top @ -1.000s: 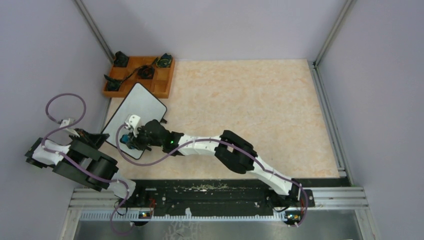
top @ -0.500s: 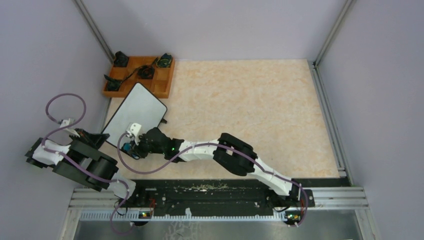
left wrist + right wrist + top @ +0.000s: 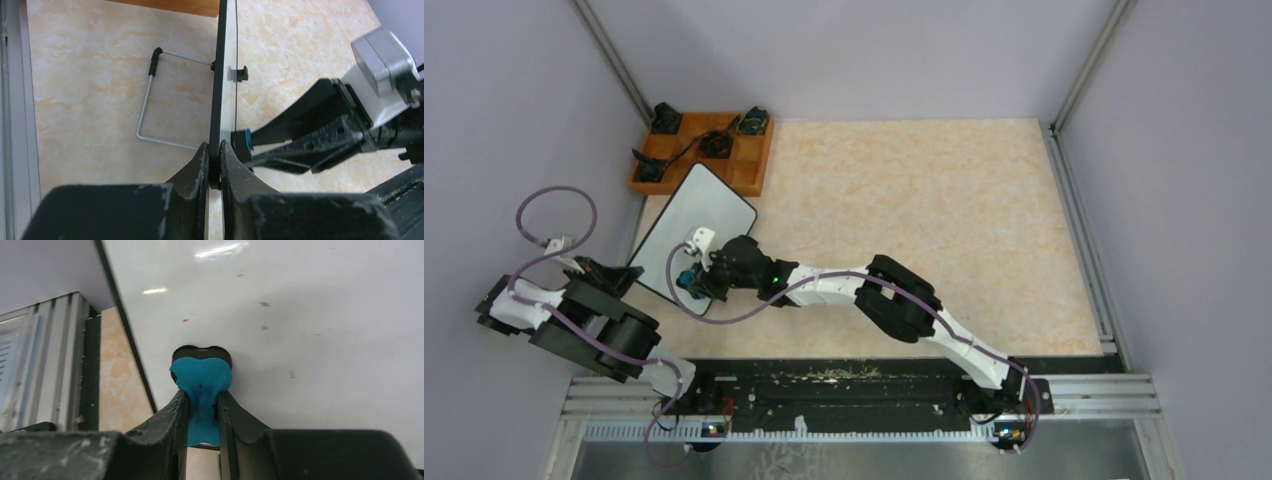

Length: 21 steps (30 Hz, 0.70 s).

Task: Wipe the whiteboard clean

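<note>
The whiteboard point(image 3: 699, 215) stands tilted at the table's left, its white face point(image 3: 300, 315) carrying only a few tiny red and dark specks. My left gripper point(image 3: 214, 156) is shut on the board's black edge point(image 3: 218, 75) at the near-left corner, also seen from the top camera as the left gripper point(image 3: 631, 272). My right gripper point(image 3: 201, 402) is shut on a blue eraser point(image 3: 201, 377) pressed against the board's lower part near its left edge. From above, the right gripper point(image 3: 690, 280) sits over the board's near end. The blue eraser point(image 3: 241, 142) shows beside the board's edge.
An orange wooden tray point(image 3: 749, 175) with several small black items stands behind the board. The board's wire stand point(image 3: 150, 100) rests on the table behind it. Metal rails point(image 3: 864, 395) run along the near edge, and walls enclose the left side.
The right gripper with the eraser slid down toward the board's near edge, then back up a little. The left gripper and the board kept their place.
</note>
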Each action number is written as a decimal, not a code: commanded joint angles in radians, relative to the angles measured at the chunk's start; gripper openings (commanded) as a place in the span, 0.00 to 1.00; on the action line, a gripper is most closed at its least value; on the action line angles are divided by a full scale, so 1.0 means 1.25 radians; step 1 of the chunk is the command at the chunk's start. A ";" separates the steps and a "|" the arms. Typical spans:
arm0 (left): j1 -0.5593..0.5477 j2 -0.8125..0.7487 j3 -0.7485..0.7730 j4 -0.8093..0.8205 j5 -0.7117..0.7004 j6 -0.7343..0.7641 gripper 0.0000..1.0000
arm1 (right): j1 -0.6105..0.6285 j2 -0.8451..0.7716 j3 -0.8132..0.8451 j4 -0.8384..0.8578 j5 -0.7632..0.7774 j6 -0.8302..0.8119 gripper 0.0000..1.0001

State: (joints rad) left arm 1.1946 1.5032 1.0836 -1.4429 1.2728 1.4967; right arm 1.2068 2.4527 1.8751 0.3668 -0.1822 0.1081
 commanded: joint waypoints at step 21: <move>-0.004 -0.002 -0.010 0.023 -0.062 0.049 0.00 | 0.024 -0.001 0.160 -0.074 0.029 -0.036 0.00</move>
State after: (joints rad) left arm 1.1927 1.5032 1.0836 -1.4487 1.2724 1.4967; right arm 1.1606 2.4580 2.0315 0.2352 -0.1505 0.0788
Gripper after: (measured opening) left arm 0.136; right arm 0.227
